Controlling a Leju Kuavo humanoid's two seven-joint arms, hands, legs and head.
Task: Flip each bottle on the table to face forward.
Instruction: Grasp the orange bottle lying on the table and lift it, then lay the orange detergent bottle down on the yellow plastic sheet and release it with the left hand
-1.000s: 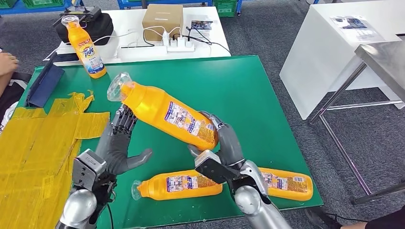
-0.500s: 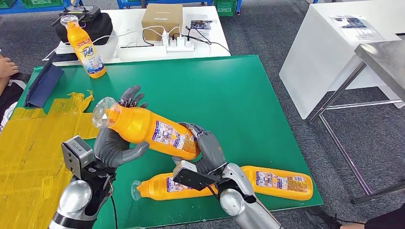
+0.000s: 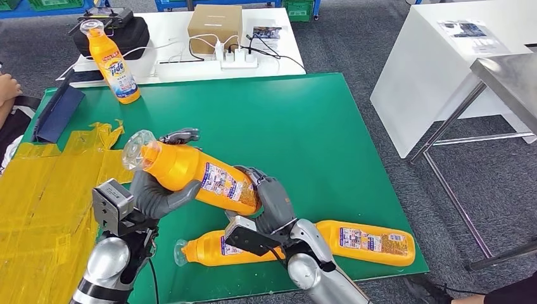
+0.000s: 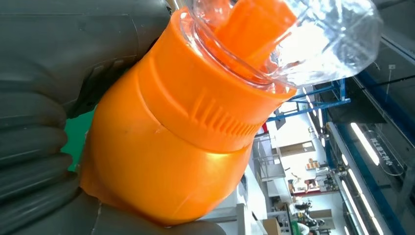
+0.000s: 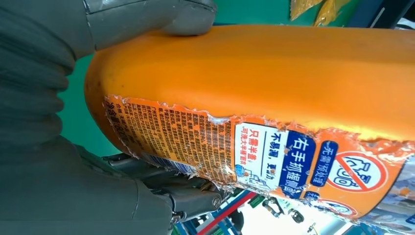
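Note:
An orange bottle [image 3: 193, 174] with a clear cap hangs tilted above the green table [image 3: 304, 120], its back label up. My left hand [image 3: 158, 190] grips its shoulder near the cap, and my right hand [image 3: 269, 202] holds its base end. The left wrist view shows the bottle [image 4: 186, 122] neck and clear cap close up; the right wrist view shows the bottle [image 5: 274, 98] body with its torn label. Two more orange bottles lie flat near the front edge, one [image 3: 218, 248] under my right arm, one [image 3: 370, 240] to the right. A fourth bottle [image 3: 114, 63] stands upright at the back left.
Crumpled yellow sheets [image 3: 44, 190] cover the table's left side, with a dark blue folder [image 3: 57, 111] behind them. A white table [image 3: 183, 44] behind holds a cardboard box [image 3: 215, 25], power strip and black bag. A metal table [image 3: 506, 76] stands right. A person's hand [image 3: 7, 85] shows at the left edge.
The held bottle has come down and leftward. My left hand went from open beneath it to wrapped around its neck end. My right hand followed, staying on the base.

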